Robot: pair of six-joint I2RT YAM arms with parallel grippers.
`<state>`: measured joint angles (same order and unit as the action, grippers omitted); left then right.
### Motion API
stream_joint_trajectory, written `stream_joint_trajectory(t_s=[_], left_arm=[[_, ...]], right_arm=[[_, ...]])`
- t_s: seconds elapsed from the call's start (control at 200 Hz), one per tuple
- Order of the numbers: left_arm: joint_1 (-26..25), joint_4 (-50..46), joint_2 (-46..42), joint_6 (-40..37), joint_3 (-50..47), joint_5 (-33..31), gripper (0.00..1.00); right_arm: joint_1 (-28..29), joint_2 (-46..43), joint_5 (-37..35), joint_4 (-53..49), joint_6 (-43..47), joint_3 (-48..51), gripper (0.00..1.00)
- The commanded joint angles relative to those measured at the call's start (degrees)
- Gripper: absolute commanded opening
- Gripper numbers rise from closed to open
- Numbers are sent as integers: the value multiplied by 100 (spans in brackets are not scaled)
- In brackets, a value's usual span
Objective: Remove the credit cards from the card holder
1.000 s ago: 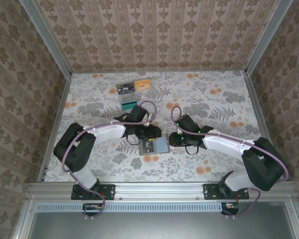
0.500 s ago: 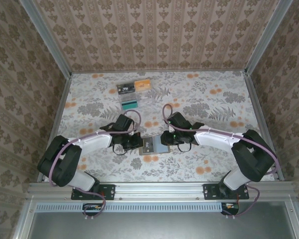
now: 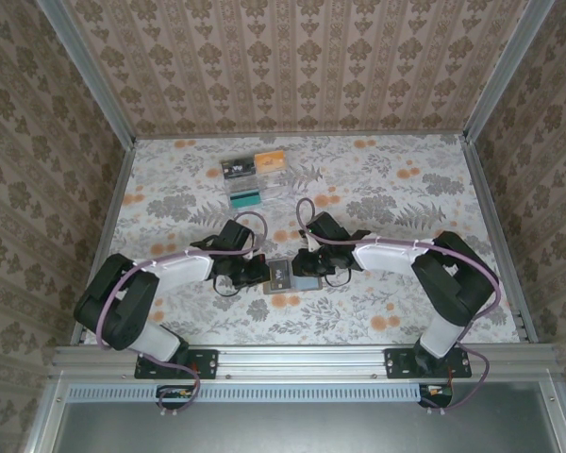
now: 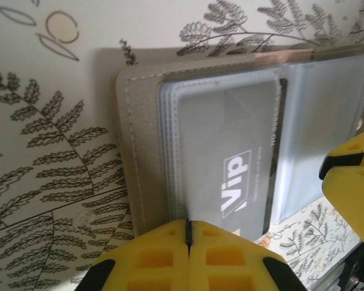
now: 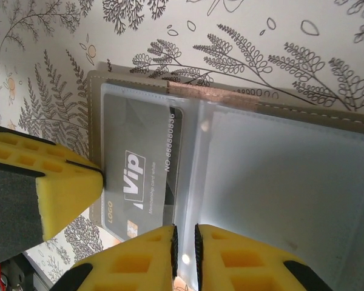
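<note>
The left end effector [image 3: 263, 274] and right end effector [image 3: 307, 269] are crowding the card holder [image 3: 292, 277] from both sides, blocking the middle of the bench [image 3: 406, 189]. Open room is lying beyond them, a small pile of cards [image 3: 250, 176] is sitting slightly left of centre, and the walls [image 3: 75, 142] are hemming in every edge.

The card holder [image 5: 279, 104] lay open on the flowered table [image 5: 279, 48]. Its left clear pocket [image 5: 133, 97] held a grey card [image 5: 139, 167] with the word "Vip". The right pocket [image 5: 291, 182] looked pale; its content was unclear. The right gripper [image 5: 185, 233] stood at the holder's near edge by the fold, fingers almost together, grip uncertain. The left gripper [image 5: 88, 174], fingers together, covered the holder's left edge.
</note>
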<state>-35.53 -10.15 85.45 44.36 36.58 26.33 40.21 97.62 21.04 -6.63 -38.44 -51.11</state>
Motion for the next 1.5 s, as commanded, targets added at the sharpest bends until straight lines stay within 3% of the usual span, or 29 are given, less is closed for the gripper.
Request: stream_joint_trajectory(t_s=[0.0,0.79,0.94,1.43,1.495], left_arm=[[28,81,90,10,-111,2,0],[-31,207,149,81,-142,48,0],[-28,182,161,80,-127,37,0],[72,18,104,-19,-90,-5,0],[65,47,138,-9,-81,13,0]], right_arm=[[48,155,273,154,-163,-200,19],[86,623,593,284,-242,-307,20],[69,519,596,288,-243,-239,0],[-232,89,644,317,-217,260,0],[-232,153,677,409,-258,248,10]])
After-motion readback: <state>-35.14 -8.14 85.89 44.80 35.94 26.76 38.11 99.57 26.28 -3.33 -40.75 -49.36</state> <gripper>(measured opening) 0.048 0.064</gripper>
